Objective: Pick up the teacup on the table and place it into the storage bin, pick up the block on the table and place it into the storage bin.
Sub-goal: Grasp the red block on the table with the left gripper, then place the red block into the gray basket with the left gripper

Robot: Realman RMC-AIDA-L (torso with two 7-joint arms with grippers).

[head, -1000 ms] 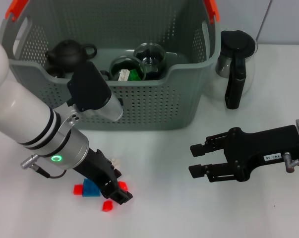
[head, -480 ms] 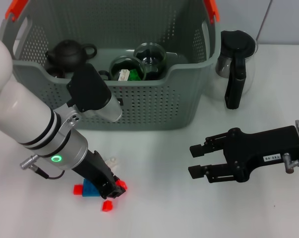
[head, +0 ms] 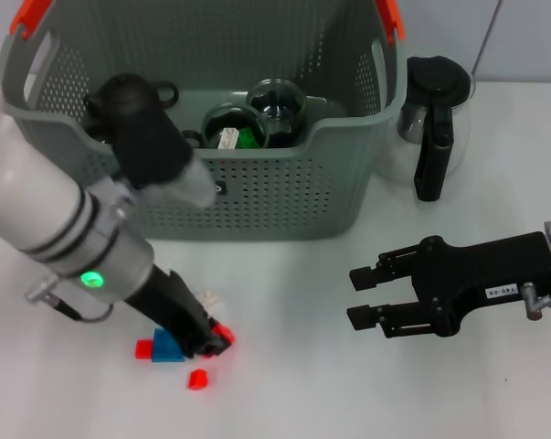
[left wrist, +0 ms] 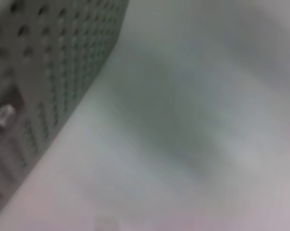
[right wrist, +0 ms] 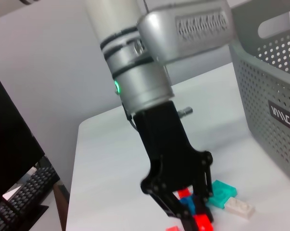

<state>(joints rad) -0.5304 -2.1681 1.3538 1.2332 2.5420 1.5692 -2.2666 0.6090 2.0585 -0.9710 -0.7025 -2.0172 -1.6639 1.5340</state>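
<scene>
The grey perforated storage bin (head: 348, 123) stands at the back of the table; it also shows in the right wrist view (right wrist: 274, 82) and the left wrist view (left wrist: 48, 57). Two glass teacups (head: 229, 126) lie inside it beside a black teapot (head: 120, 91). My left gripper (head: 213, 344) is down among small blocks in front of the bin, its fingers closed around a red block (head: 223, 333), which also shows in the right wrist view (right wrist: 202, 223). My right gripper (head: 357, 295) hovers open and empty over the table to the right.
A blue block (head: 168, 347) and two loose red blocks (head: 197, 379) lie by the left gripper, and a small white piece (head: 208, 296) behind it. A glass kettle with a black handle (head: 430, 119) stands right of the bin.
My left arm has swung up and back, and its gripper has shifted left and slightly up with the red block between its fingers. The right arm has not moved.
</scene>
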